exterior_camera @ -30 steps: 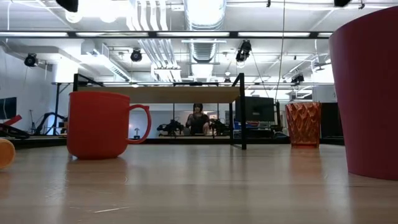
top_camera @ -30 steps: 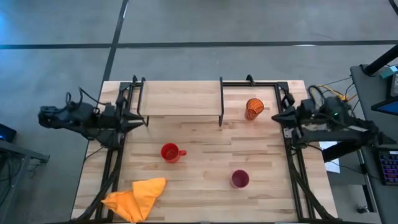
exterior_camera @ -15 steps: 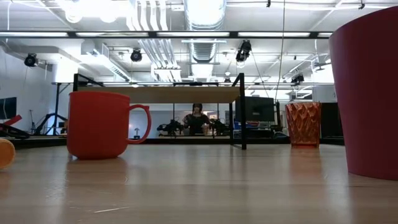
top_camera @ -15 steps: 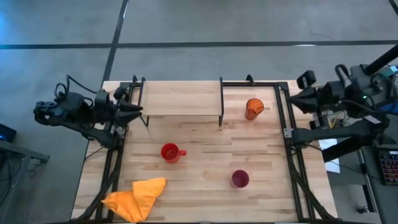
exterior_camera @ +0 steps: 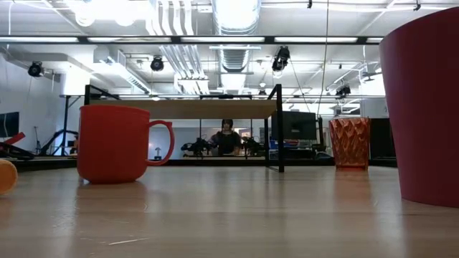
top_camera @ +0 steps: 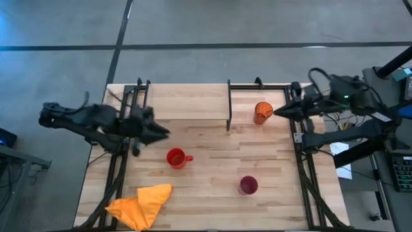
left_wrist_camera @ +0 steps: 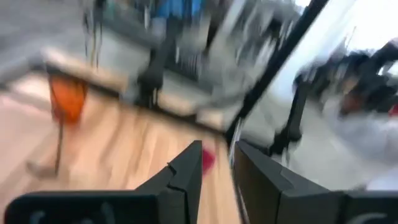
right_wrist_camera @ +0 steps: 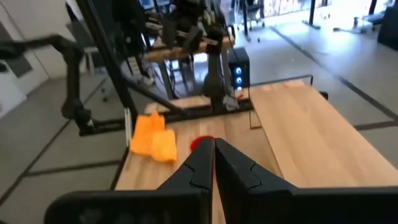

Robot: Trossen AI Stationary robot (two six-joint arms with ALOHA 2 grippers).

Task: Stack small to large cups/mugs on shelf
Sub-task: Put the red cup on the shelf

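The red mug (top_camera: 177, 158) stands on its base at the table's middle left, handle toward the right. The magenta tumbler (top_camera: 248, 185) stands near the front right. The orange patterned cup (top_camera: 262, 113) stands at the back right, beside the shelf (top_camera: 187, 102), whose wooden board on black legs is at the far edge. My left gripper (top_camera: 165, 134) is over the table, left of and beyond the mug, with its fingers a little apart (left_wrist_camera: 216, 152). My right gripper (top_camera: 277, 112) is shut (right_wrist_camera: 214, 144), just right of the orange cup, and holds nothing.
An orange cloth (top_camera: 141, 205) lies crumpled at the front left corner. Black frame rails (top_camera: 302, 161) run along both sides of the table. Bare wood lies between the mug and the tumbler. A person sits far behind the table in the low view (exterior_camera: 228, 137).
My left gripper has swung from the table's left edge toward the right, out over the table toward the red mug. My right gripper has risen a little near the orange cup. The cups have stayed put.
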